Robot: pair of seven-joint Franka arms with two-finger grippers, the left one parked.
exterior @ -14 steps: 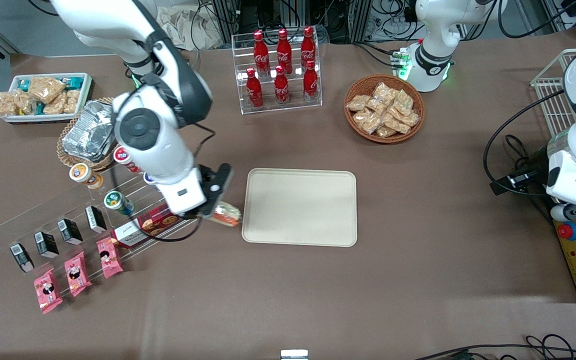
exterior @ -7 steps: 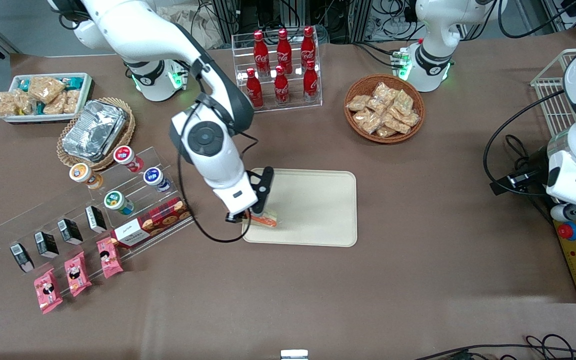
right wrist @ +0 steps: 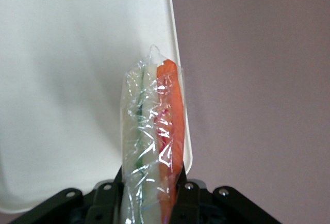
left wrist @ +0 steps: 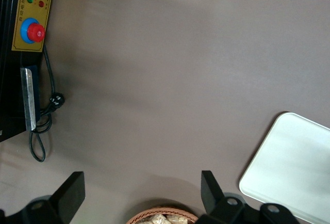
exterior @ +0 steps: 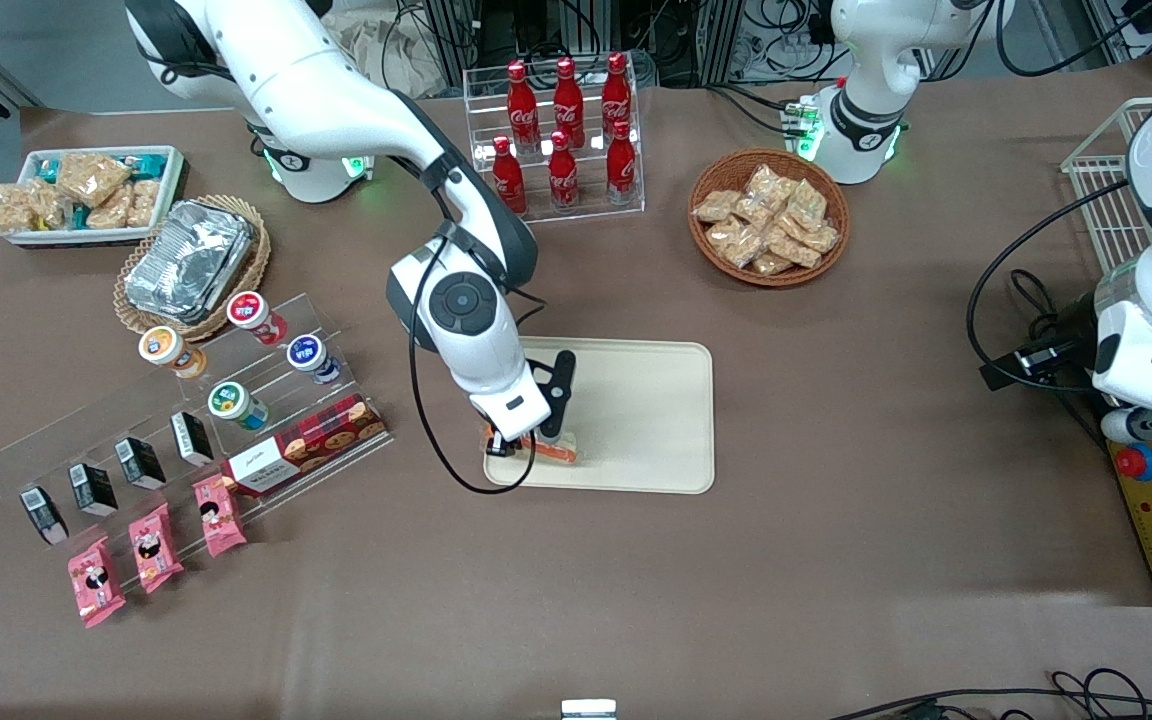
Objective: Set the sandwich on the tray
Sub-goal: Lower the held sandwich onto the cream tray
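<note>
The sandwich (exterior: 554, 451) is a clear-wrapped wedge with pale bread and orange and green layers. My right gripper (exterior: 536, 443) is shut on it, just above the corner of the cream tray (exterior: 636, 420) that lies nearest the front camera, toward the working arm's end. In the right wrist view the sandwich (right wrist: 153, 131) stands out from between the gripper (right wrist: 149, 198) jaws, which press both its flat sides. It hangs over the tray (right wrist: 67, 79) rim, with brown table beside it. The left wrist view catches two tray corners (left wrist: 294, 167).
A clear stepped rack (exterior: 186, 420) with cups, small boxes and a cookie box stands beside the tray toward the working arm's end. Pink snack packets (exterior: 151, 550) lie nearer the camera. A cola bottle rack (exterior: 561, 140), a snack basket (exterior: 768, 215) and a foil container (exterior: 186, 260) sit farther back.
The right arm carried the sandwich from beside the clear rack sideways over the table onto the tray's near corner. It also dropped lower.
</note>
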